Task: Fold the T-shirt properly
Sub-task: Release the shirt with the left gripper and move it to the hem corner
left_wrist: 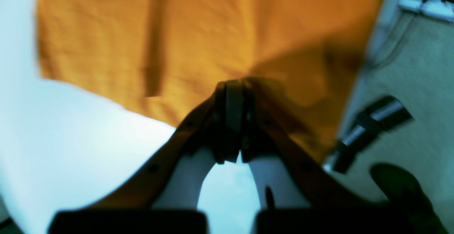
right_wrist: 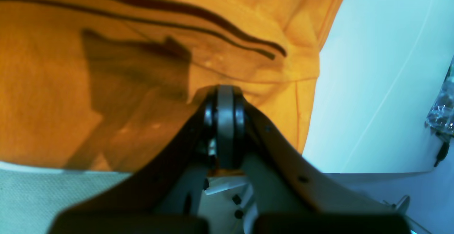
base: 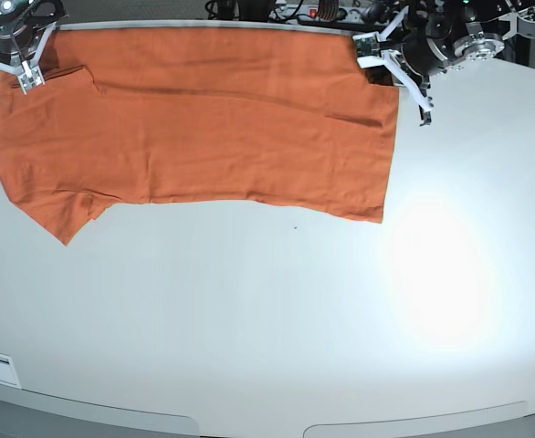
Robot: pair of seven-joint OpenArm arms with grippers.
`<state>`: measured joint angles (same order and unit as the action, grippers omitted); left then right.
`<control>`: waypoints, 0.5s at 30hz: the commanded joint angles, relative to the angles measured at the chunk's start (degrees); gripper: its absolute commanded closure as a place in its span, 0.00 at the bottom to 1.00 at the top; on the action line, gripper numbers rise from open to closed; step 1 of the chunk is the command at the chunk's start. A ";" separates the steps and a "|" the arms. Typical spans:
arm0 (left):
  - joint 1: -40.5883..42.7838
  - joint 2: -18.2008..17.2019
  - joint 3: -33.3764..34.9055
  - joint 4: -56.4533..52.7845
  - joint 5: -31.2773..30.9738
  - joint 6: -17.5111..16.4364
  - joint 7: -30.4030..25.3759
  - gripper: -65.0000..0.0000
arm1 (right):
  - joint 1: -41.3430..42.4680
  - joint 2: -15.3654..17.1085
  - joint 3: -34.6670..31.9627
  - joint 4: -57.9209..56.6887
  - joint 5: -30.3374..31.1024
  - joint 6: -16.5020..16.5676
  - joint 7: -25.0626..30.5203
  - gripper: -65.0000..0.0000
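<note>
A wide white table (base: pixel 277 328) fills the near part of the room, bare and glossy, with a bright glare patch toward the right. Farther back, the T-shirt (base: pixel 204 119) lies spread flat along the table's far edge, orange, folded in half lengthwise, one sleeve trailing toward the near left.

At the far corners, both arms hover over the cloth. The right gripper (right_wrist: pixel 224 127) has its fingers pressed together, holding nothing above the T-shirt near the sleeve and shoulder seam on the left of the base view. The left gripper (left_wrist: pixel 232 120) is likewise closed, empty above the hem corner on the right of that view.

Judging from this, the main risk is uneven pulling once the cloth is gripped: thin fabric could slip from one pinch, or one arm moving ahead of the other could skew the fold and wrinkle it. The cloth sits so near the far edge that it might drag off.

The left wrist view is blurred, so exactly how the fabric lies below that gripper is unclear. The shirt's collar and tag are not visible. Dark cables and equipment beyond the table are too cluttered to identify.
</note>
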<state>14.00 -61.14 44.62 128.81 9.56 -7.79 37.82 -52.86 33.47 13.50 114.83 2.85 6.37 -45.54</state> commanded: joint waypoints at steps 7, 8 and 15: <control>-0.20 -1.07 -0.28 2.49 7.85 10.93 0.98 1.00 | -0.61 0.70 0.44 3.91 -0.57 -0.63 -0.81 0.90; -0.22 -1.07 -0.28 2.49 8.74 13.53 1.53 1.00 | -0.61 0.70 0.44 4.70 -1.57 -0.63 -0.81 0.90; -0.22 -0.57 -3.15 2.49 8.83 26.32 2.93 1.00 | -0.61 0.70 0.44 10.43 -10.45 -5.42 -0.79 0.90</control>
<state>14.13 -60.80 42.09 130.26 17.58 17.58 41.45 -53.04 33.47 13.43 124.29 -6.55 1.61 -46.78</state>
